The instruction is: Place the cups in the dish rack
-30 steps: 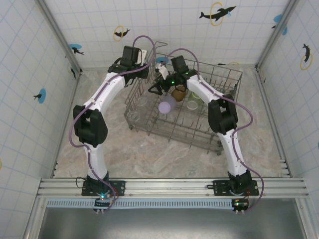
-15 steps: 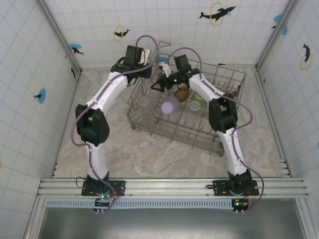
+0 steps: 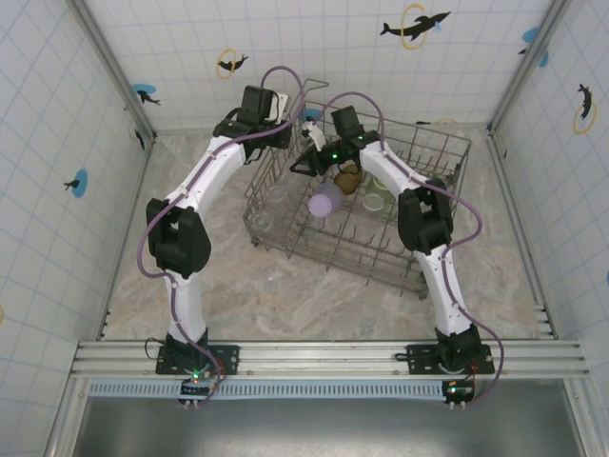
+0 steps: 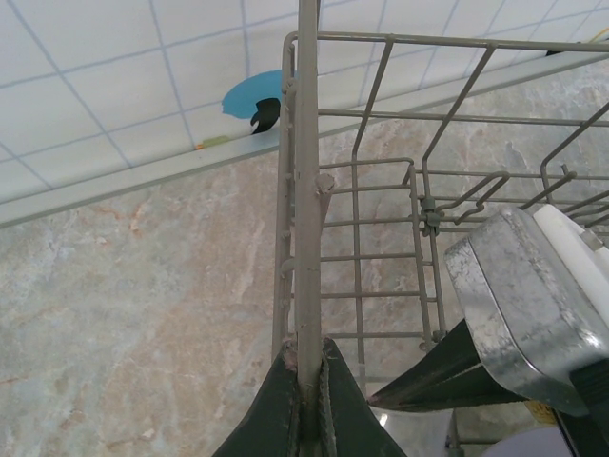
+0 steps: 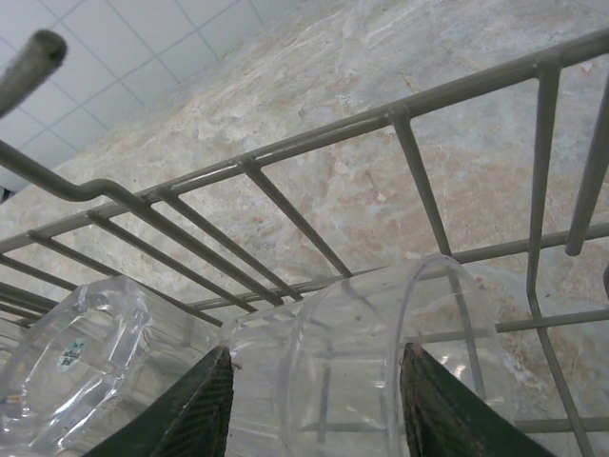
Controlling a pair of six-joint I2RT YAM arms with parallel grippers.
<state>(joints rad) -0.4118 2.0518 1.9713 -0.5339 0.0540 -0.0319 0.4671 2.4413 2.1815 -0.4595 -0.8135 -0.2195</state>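
The step in hand looks like a pick-up inside the dish rack (image 3: 447, 157), which sits toward 12 o'clock on the table (image 3: 285, 286). The left gripper (image 4: 306, 405) is clenched on the rack's rim wire at its 11 o'clock corner, apparently to steady it.

The right gripper (image 5: 316, 354) reaches into the 10 o'clock part of the rack. Its two fingers (image 5: 205, 409) stand on either side of a clear cup (image 5: 362, 324), close against its walls. Whether they have actually clamped it cannot be told. That cup seems to lie tilted on the rack's floor wires, with a second clear cup (image 5: 67, 352) just beside it at 9 o'clock.

In the top view the lilac cup (image 3: 324, 202), the amber cup (image 3: 345, 179) and a green cup (image 3: 376, 195) sit together near the rack's middle, so the loading seems well along.

The next move probably calls for a firm, even squeeze on the thin plastic. The cup would then need a straight lift clear of the wires, a turn mouth-down and a seat between the tines. The left grip should hold so the rack does not shift. The slick cup could slip or twist out of the fingers.
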